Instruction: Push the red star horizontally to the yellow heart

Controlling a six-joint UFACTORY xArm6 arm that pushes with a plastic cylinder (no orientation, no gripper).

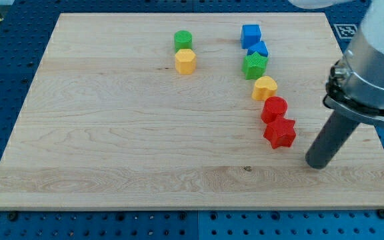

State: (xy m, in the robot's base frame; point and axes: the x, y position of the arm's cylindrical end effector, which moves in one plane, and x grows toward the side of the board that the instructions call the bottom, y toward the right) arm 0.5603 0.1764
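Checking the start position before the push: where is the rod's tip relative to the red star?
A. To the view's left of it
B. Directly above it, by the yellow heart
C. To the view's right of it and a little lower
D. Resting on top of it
C: my tip stands apart from the red star, on the view's right and slightly toward the bottom, with bare board between them.

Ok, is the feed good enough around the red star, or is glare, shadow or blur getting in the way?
Camera view: lighting is even and no glare shows on the board. The red star and yellow heart look sharp, casting only soft, short shadows. My tip is crisp, right of the star and apart from it. The arm's pale upper housing at the view's top right looks slightly soft.
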